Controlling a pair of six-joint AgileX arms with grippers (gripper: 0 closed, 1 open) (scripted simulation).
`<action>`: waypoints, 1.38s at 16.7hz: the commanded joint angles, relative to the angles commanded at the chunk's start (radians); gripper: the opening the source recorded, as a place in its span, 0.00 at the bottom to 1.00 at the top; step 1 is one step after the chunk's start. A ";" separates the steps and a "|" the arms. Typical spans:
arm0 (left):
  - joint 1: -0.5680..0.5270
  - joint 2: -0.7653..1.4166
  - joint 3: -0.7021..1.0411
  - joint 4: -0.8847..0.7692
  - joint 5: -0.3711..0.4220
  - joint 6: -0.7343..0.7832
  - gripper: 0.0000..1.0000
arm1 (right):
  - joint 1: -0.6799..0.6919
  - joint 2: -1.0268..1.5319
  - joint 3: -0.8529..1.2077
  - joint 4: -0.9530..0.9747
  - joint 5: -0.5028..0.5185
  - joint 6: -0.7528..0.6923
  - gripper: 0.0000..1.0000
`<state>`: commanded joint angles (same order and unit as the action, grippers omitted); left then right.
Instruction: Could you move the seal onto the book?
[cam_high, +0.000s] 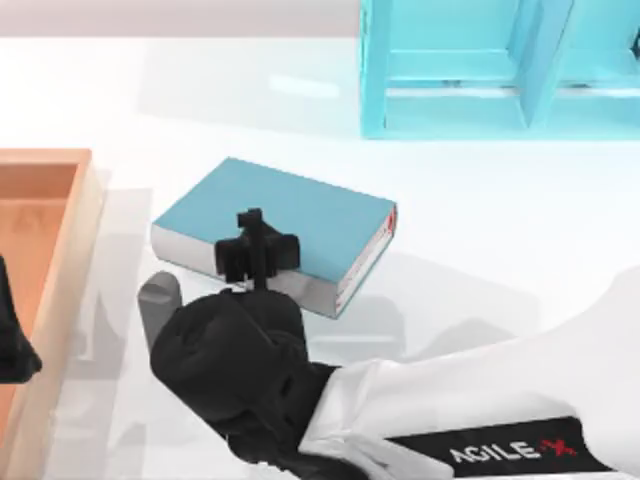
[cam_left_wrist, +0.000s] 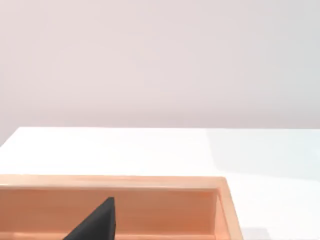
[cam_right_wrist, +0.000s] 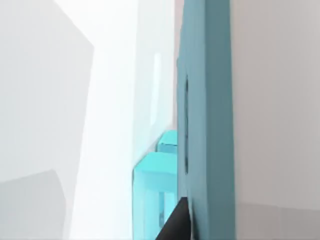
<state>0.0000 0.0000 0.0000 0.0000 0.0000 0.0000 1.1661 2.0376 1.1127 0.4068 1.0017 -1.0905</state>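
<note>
Right hand holding the book up by its near edge; left hand parked over wooden tray.

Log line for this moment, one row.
right gripper: holding book's near edge | seal: unseen | left gripper: parked by wooden tray

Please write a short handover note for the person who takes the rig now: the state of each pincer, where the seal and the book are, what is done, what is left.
Right pincer: holding the near-left part of the book, close to its page edge.
Left pincer: parked at the table's left edge, over the wooden tray.
Book: level and closed, held above the table by the right pincer, in front of the turquoise shelf unit.
Seal: I cannot make it out; the right pincer hides that spot.
Done: right arm brought to the book.
Left: confirm that the seal stands on the cover, then set the book down and withdraw.
</note>
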 joint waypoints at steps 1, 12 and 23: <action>0.000 0.000 0.000 0.000 0.000 0.000 1.00 | 0.005 -0.003 0.000 -0.004 0.005 0.001 0.00; 0.000 0.000 0.000 0.000 0.000 0.000 1.00 | 0.004 0.079 -0.029 0.100 0.007 0.006 0.00; 0.000 0.000 0.000 0.000 0.000 0.000 1.00 | 0.004 0.079 -0.030 0.100 0.007 0.006 0.60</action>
<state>0.0000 0.0000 0.0000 0.0000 0.0000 0.0000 1.1701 2.1165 1.0832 0.5073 1.0084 -1.0848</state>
